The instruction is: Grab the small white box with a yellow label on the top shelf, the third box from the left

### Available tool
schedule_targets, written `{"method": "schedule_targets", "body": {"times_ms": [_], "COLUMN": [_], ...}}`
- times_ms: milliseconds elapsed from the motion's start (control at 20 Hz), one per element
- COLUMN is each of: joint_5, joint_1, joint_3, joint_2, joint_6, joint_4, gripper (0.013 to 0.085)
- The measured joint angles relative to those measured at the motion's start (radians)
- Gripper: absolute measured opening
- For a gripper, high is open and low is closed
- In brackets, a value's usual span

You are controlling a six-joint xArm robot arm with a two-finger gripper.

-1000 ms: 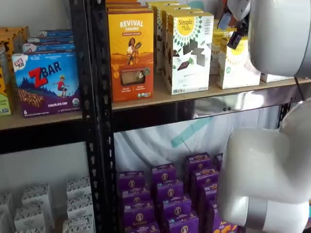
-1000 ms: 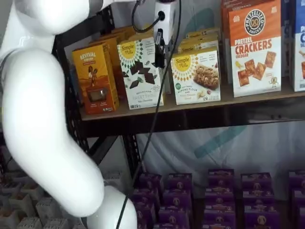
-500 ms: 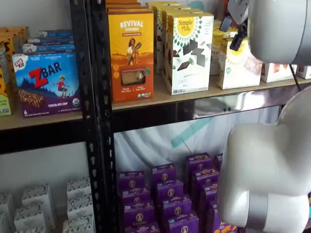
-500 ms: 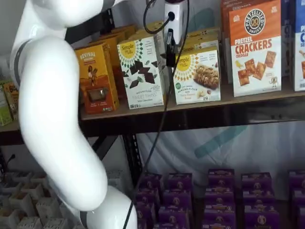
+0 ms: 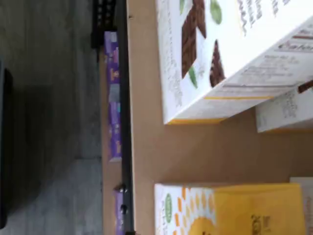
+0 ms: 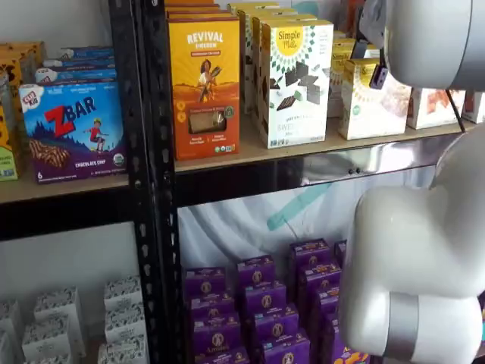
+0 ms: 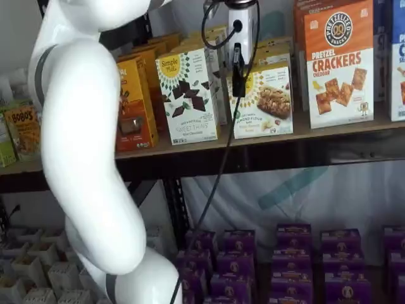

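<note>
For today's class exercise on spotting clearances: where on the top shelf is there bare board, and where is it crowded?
Bare board on the top shelf lies between the taller chocolate-squares carton and the small white box, and along the front edge. Behind both, rows of cartons crowd it. The gripper hangs before that gap.

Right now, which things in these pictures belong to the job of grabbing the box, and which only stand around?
Belong to the job:
- small white carton with yellow round logo
- tan wooden top shelf with silver rail
- black-fingered gripper, gap not visible

Only standing around:
- tall white carton with chocolate squares
- orange Revival carton
- white-and-orange cracker carton
- blue ZBar carton
- purple boxes below
</note>
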Motion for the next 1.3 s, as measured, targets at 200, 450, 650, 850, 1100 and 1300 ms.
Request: {"method": "schedule_targets", "body": {"times_ms": [200, 450, 650, 850, 1100, 1300], "joint_5": [0.053, 0.074, 0.072, 0.077, 0.073, 0.071], "joint_1": [0.021, 0.043, 0.046, 0.045, 0.051, 0.051], "joint_3": [-0.049, -0.068, -0.067, -0.073, -0.066, -0.062], "joint_2": [0.04, 0.06, 0.063, 0.065, 0.059, 0.055], "joint_6": [0.013, 0.026, 0.028, 0.029, 0.033, 0.033], "joint_4": [-0.069, -0.129, -0.137, -0.131, -0.14, -0.14], "gripper": [0.085, 0.085, 0.085, 0.085, 0.077, 0.069]}}
